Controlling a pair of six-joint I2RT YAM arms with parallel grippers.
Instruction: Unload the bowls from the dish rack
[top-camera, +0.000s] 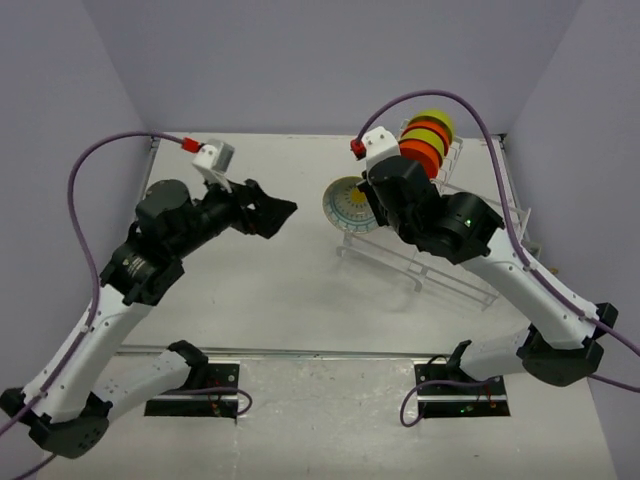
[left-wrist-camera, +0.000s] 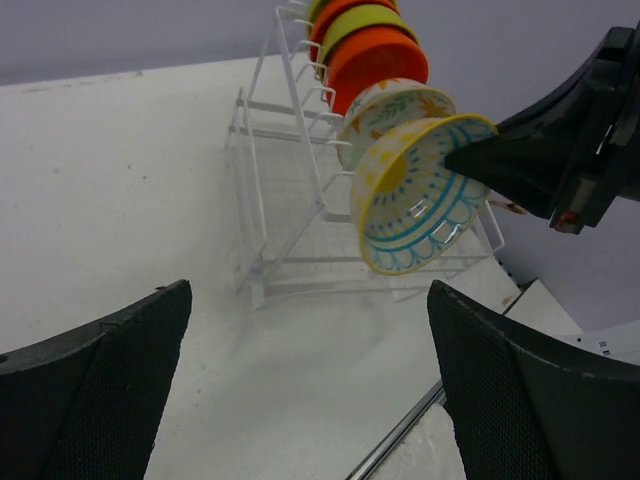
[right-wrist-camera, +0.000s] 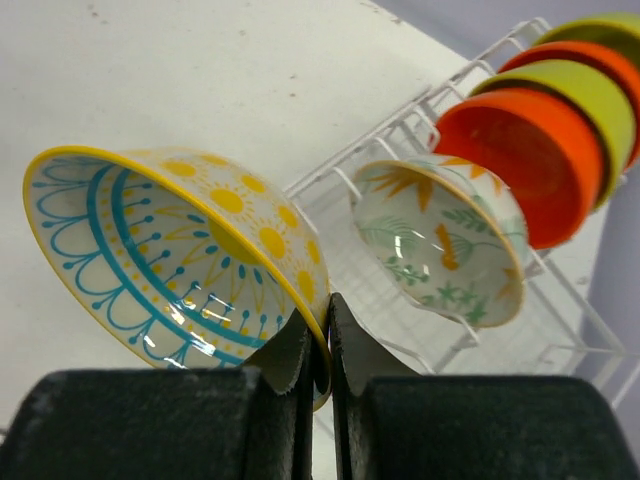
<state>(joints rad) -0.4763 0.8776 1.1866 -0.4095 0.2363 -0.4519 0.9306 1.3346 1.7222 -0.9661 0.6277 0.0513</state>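
Note:
My right gripper (right-wrist-camera: 327, 330) is shut on the rim of a cream bowl with a yellow rim and blue-and-yellow sun pattern (right-wrist-camera: 170, 250), held clear of the white dish rack (top-camera: 455, 262); the bowl also shows from above (top-camera: 348, 205) and in the left wrist view (left-wrist-camera: 420, 195). In the rack stand a cream flowery bowl (right-wrist-camera: 440, 240), orange-red bowls (right-wrist-camera: 520, 165) and lime-green bowls (right-wrist-camera: 570, 95). My left gripper (top-camera: 285, 210) is open and empty, left of the held bowl, pointing at it.
The rack's lower flat wire section (left-wrist-camera: 330, 235) extends toward the table's middle. A metal strip (top-camera: 300, 352) runs along the table's near edge. Grey walls enclose the table on three sides.

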